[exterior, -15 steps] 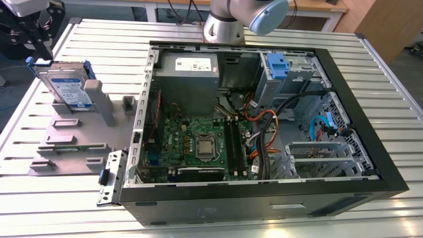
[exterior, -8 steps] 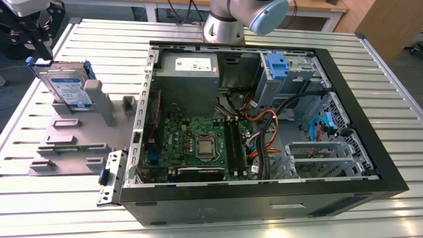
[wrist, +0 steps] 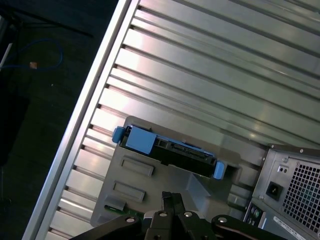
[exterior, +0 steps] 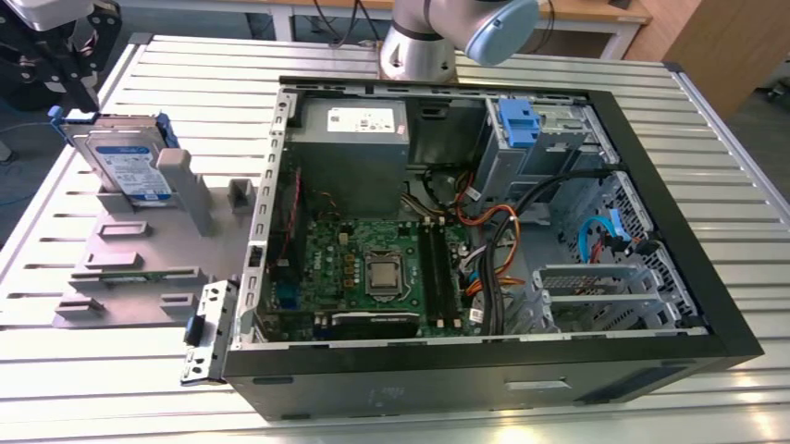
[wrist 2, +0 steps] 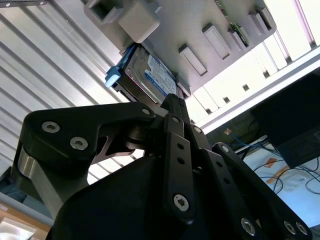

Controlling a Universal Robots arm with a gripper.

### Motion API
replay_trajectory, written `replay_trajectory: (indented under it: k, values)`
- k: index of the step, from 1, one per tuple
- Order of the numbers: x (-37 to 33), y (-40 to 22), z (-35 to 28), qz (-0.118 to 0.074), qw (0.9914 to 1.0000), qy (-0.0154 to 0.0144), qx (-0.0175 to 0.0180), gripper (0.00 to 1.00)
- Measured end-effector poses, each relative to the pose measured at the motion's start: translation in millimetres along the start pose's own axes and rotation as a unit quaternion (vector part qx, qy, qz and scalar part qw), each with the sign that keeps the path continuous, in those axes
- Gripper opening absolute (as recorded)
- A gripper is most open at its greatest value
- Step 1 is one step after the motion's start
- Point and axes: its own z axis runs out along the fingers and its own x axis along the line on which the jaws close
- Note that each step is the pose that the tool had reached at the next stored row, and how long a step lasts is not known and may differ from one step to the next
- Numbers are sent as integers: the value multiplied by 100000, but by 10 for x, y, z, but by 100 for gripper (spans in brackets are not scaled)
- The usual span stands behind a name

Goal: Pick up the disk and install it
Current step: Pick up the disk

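End effector [wrist: 169, 196]: fingers look pressed together at the tips in both wrist views, clenched on nothing. It hangs just above the disk, not touching it.

Disk [exterior: 128, 165]: at 10 o'clock in the exterior view, standing on edge and leaning back a little in a slot of the grey fixture [exterior: 136, 268]. White-and-blue label faces the camera. Blue carrier [wrist: 139, 140] wraps the long sides, with blue tabs at both ends of the top edge in the first wrist view. Nearly all of it stands free of the fixture, only the bottom end sits down in the slot.

Handling, by judgement:
- stiff metal body, dense for its size, no give under a pinch
- flat faces smooth, likely slippery against hard pads
- shock-sensitive, so no knocks on the fixture posts or on the case
- carrier is thin plastic and may flex or pop off if squeezed alone
- best hold: pinch across the thin body on the free top edge, mid-length between the blue tabs, pads on the two flat faces
- keep off the connector end; which end that is I can't tell

Further off:
- open computer case [exterior: 494, 379] at 3 o'clock of the fixture, lying on its side
- motherboard [exterior: 370, 264] mid-case
- grey power supply [exterior: 351, 157] at 12 o'clock of the board
- drive bay [exterior: 561, 129] at 1 o'clock in the case, with a fixed blue bracket [exterior: 519, 120]
- all of it rests on the slatted metal bench [exterior: 99, 388]
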Motion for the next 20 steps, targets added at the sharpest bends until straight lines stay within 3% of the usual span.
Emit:
replay_trajectory:
  k: [20]
  values:
    - [0,0,0,-851,99996,36,-11,11]
